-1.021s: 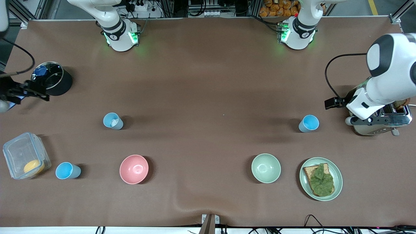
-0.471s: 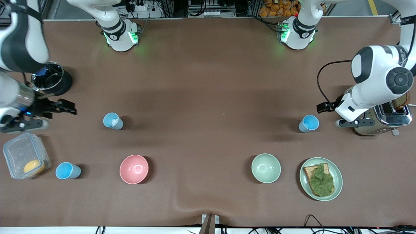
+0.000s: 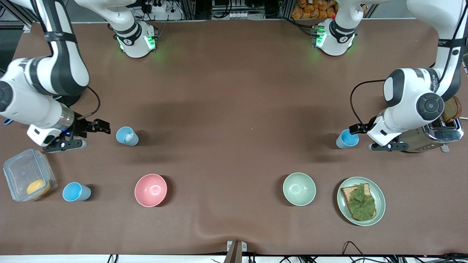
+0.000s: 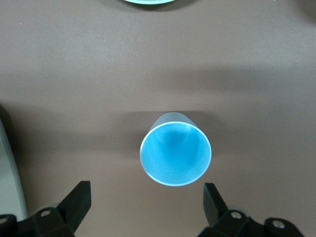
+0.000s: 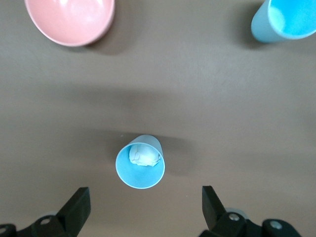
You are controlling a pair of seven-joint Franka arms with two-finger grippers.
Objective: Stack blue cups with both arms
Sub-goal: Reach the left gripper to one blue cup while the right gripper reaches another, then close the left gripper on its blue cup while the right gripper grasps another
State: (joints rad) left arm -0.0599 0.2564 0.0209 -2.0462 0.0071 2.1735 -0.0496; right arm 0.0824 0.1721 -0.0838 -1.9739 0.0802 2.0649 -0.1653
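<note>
both pairs of fingers are standing spread wide with nothing between them. on the left gripper (image 4: 145, 210) the two black fingertips (image 4: 79, 197) are flanking open air just short of an upright blue cup (image 4: 176, 154), not touching it; in the front view this left gripper (image 3: 355, 128) is hanging at the rim of that cup (image 3: 346, 138), which is sitting on the brown table (image 3: 234, 91) toward the left arm's end, beside a silver toaster (image 3: 438, 135). the right gripper (image 5: 145, 210) is likewise holding its fingers (image 5: 76, 202) apart, near a second blue cup (image 5: 140, 161) that has something pale and crumpled lying inside it; seen from the front, the right gripper (image 3: 98, 126) is sitting just beside this cup (image 3: 127, 136), toward the right arm's end of the table. a third blue cup (image 3: 75, 191) is standing nearer the front edge, beside a clear lidded container (image 3: 27, 179) close to the right arm's end. a pink bowl (image 3: 150, 190) and a pale-green bowl (image 3: 299, 189) are resting along the front part of the table, and a green plate with toast and a leaf (image 3: 361, 201) is lying beside the pale-green bowl.
</note>
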